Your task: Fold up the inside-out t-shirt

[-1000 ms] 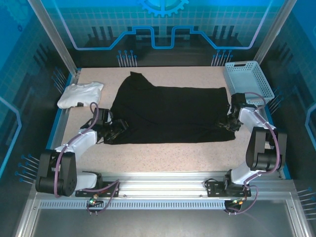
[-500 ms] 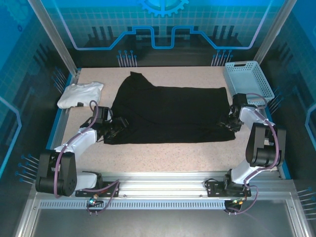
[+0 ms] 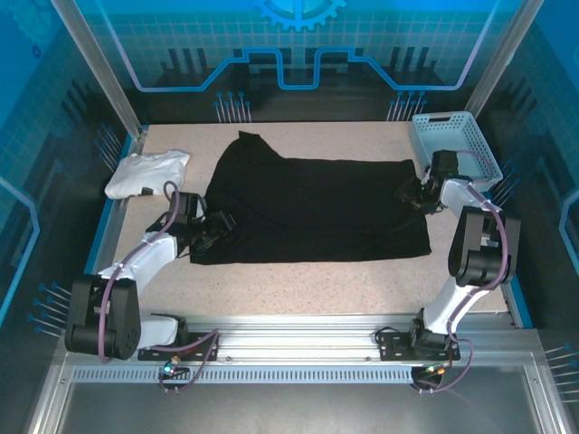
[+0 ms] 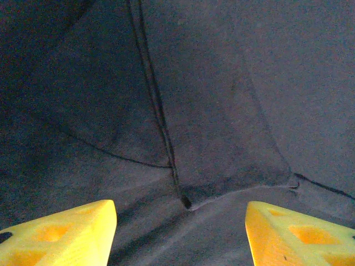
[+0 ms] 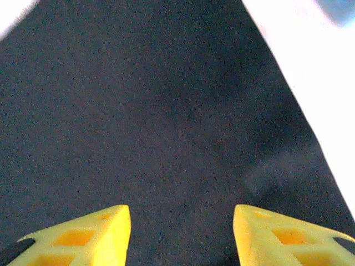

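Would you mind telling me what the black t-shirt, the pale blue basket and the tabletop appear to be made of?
Black t-shirt: soft matte knit cloth, likely cotton jersey; it lies limp and creased, with a stitched seam in the left wrist view.
Pale blue basket: probably moulded plastic; rigid lattice walls.
Tabletop: hard, speckled beige, matte; perhaps laminate, though uncertain.

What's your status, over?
Left gripper open, left edge of black t-shirt. Right gripper open, right edge. Shirt spread flat. White garment, basket apart, not obstructing.

Matt black cloth t-shirt [image 3: 317, 208], speckled tabletop [image 3: 298, 280]
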`<move>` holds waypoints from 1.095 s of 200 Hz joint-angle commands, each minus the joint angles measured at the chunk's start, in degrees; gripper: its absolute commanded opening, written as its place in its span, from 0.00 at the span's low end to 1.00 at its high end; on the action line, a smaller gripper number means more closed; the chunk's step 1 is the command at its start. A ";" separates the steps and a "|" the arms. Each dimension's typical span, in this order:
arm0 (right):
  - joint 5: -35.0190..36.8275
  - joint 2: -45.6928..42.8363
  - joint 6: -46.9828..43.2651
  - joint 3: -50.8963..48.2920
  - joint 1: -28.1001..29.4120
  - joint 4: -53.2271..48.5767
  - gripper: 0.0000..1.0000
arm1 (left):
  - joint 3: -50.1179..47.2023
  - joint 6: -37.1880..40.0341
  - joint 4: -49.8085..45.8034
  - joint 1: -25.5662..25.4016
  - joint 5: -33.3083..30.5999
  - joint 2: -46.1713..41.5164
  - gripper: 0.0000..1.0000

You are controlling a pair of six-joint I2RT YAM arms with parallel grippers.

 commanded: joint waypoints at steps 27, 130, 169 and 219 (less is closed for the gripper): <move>-7.68 1.70 1.79 1.11 -5.37 3.02 0.50 | 1.82 1.08 -1.36 -0.17 0.25 -1.95 0.65; -3.26 -9.95 -1.30 -16.97 -1.27 -1.91 0.64 | 2.19 0.32 -0.83 -0.78 1.00 -2.14 0.65; -6.48 -6.60 1.80 -16.12 0.43 2.57 0.62 | 1.66 0.63 -0.56 -0.79 0.82 -2.06 0.65; -11.12 -2.25 8.05 -10.16 0.24 8.78 0.53 | 1.92 1.31 -1.06 -0.78 0.71 -2.04 0.66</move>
